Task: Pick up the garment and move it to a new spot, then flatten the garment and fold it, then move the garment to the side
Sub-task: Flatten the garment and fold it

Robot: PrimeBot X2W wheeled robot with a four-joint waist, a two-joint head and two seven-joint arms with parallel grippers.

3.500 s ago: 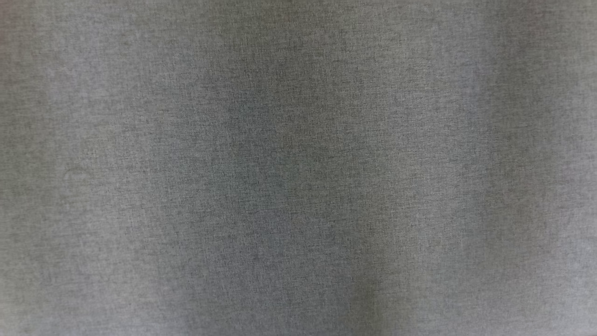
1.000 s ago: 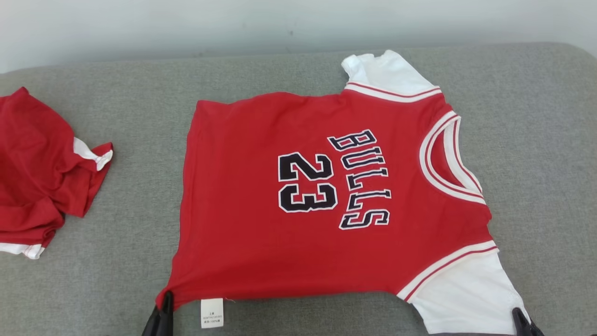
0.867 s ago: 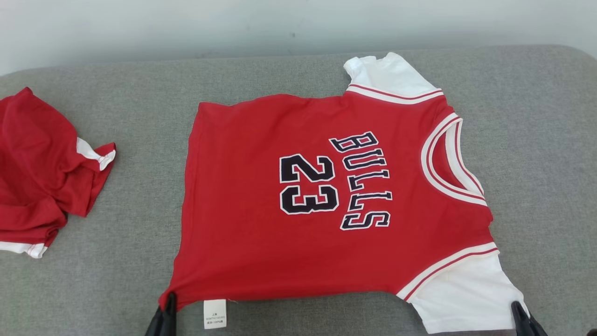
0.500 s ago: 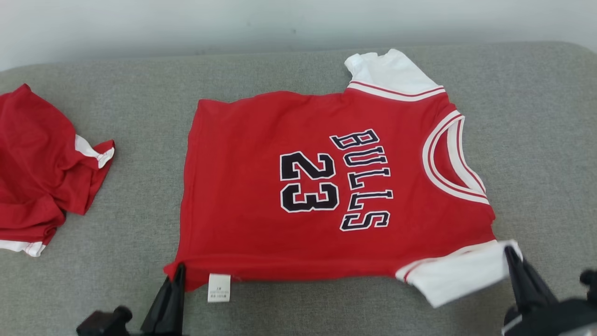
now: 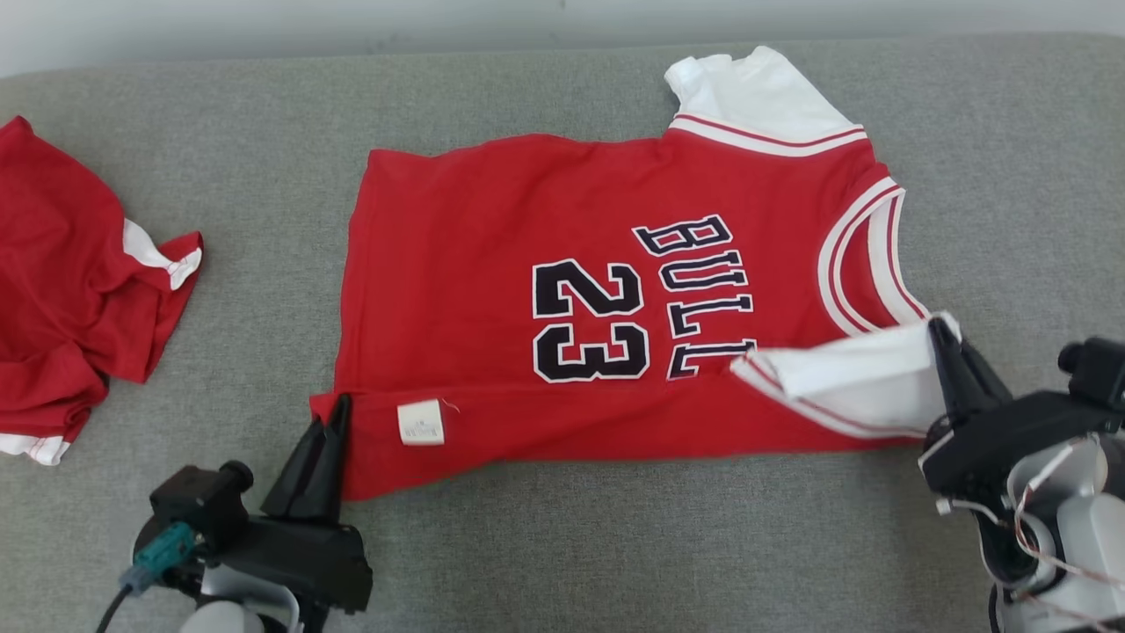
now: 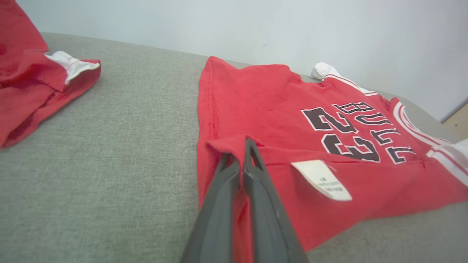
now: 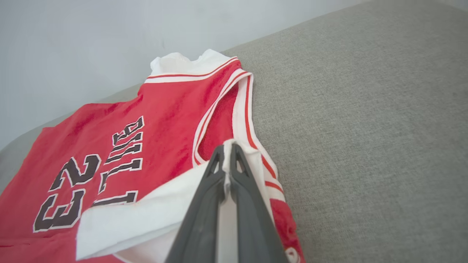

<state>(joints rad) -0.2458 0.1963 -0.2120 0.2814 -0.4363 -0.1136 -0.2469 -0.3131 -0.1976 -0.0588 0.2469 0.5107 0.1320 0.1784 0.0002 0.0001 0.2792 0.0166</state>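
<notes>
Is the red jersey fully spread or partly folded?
Partly folded: the jersey has its near edge turned over onto the body, care label up, pinched by the left hand and right hand.

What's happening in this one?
The robot is mid-fold on a red Bulls 23 jersey spread on a grey padded surface. Its left hand is shut on the near hem corner, beside the white label. Its right hand is shut on the near white sleeve. Both hold that near edge turned over onto the jersey's front, covering part of the lettering. A second red garment lies crumpled off to the left, apart from it.
</notes>
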